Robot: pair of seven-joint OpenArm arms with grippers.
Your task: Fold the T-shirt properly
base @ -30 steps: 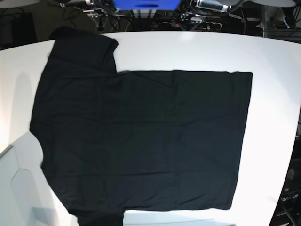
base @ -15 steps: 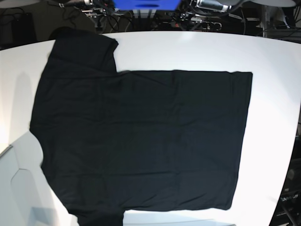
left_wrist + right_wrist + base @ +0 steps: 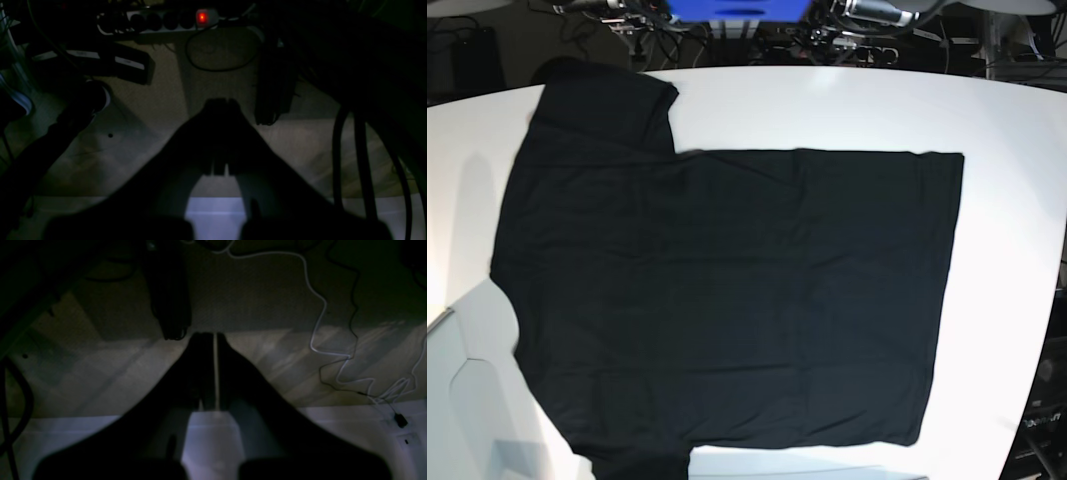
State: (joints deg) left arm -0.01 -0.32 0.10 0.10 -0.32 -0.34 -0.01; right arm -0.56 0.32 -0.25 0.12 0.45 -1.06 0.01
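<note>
The T-shirt [image 3: 727, 300] lies spread flat, plain side up, on the white table [image 3: 1007, 200], sleeves at the left, hem at the right; it looks soft, light and limp, likely to sag and crease, so I would pinch a sleeve edge or hem corner; the right gripper [image 3: 210, 340] and left gripper [image 3: 222, 103] are both closed and empty, over the floor away from the cloth.

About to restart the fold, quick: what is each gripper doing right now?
Left gripper: closed, holding nothing, pointed at the floor.
Right gripper: closed, holding nothing, also off the shirt.
</note>
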